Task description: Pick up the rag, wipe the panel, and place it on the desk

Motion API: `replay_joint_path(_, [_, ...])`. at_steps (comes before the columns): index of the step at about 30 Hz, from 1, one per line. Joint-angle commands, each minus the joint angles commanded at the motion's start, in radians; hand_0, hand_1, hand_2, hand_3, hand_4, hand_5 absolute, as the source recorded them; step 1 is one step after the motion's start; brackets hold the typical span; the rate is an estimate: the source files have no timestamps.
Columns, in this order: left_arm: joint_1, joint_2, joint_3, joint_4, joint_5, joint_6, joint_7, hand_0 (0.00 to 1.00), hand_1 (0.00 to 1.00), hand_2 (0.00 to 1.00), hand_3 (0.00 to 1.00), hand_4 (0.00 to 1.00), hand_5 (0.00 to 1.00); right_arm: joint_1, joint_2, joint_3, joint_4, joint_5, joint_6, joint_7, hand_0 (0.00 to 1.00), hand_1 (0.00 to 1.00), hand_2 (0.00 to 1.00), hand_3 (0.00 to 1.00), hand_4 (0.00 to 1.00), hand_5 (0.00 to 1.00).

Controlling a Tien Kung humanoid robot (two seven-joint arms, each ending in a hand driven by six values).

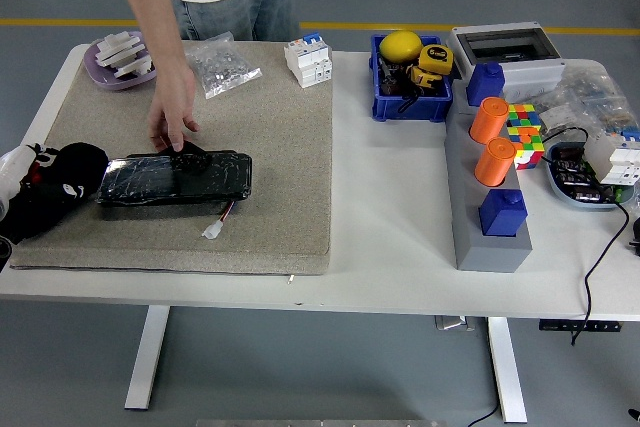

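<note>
- I am watching the left hand (22, 179) sitting at the left edge of the mat (290, 197), white with a dark bundle against it; I cannot tell whether it is gripping anything.
- The right arm is not showing anywhere in my view.
- The panel (175, 178), glossy black with a wire and white plug trailing off its lower edge, is lying flat on the mat just beside that hand.
- The rag (75, 172) is, as far as I can judge, the black cloth bunched at the panel's left end, touching the hand; where cloth stops and hand begins is not readable.
- A person's hand (172, 117) is reaching down from the far side, fingertips resting on the panel's top edge.
- My main worry: starting a wipe while that hand is on the panel could bring the robot's arm into it.
- The panel is resting loose, so a sideways push could be sliding it along the mat instead of cleaning it, dragging the plug with it.
- Black cloth against the white hand is making it hard for me to confirm a grasp; a wipe could run with no rag underneath.
</note>
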Motion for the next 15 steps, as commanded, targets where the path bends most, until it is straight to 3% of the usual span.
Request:
replay_joint_path(4, [-0.003, -0.002, 0.004, 0.002, -0.003, 0.011, -0.005, 0.446, 0.729, 0.831, 0.835, 0.975, 0.345, 0.001, 0.000, -0.001, 0.000, 0.000, 0.000, 0.000, 0.739, 0.534, 0.656, 0.620, 0.998, 0.605])
replay_joint_path(5, [-0.004, -0.002, 0.006, 0.003, -0.004, 0.014, -0.007, 0.403, 0.677, 0.811, 0.813, 0.953, 0.312, 0.001, 0.000, -0.001, 0.000, 0.000, -0.001, 0.000, 0.739, 0.534, 0.656, 0.620, 0.998, 0.604])
replay_joint_path(10, [-0.003, -0.004, 0.012, 0.012, -0.005, 0.029, -0.013, 0.403, 0.677, 0.811, 0.813, 0.953, 0.312, 0.003, -0.002, -0.002, -0.001, -0.001, -0.002, -0.001, 0.739, 0.534, 0.656, 0.620, 0.998, 0.604])
replay_joint_path(11, [-0.003, -0.004, 0.013, 0.014, -0.004, 0.031, -0.015, 0.367, 0.611, 0.796, 0.768, 0.920, 0.255, 0.003, -0.003, -0.001, -0.001, -0.002, -0.002, -0.001, 0.740, 0.534, 0.656, 0.620, 0.998, 0.603])
replay_joint_path(15, [-0.001, -0.004, 0.018, 0.022, -0.001, 0.048, -0.022, 0.367, 0.611, 0.796, 0.768, 0.920, 0.255, 0.002, -0.004, 0.002, -0.001, -0.003, -0.003, -0.001, 0.740, 0.534, 0.656, 0.620, 0.998, 0.603])
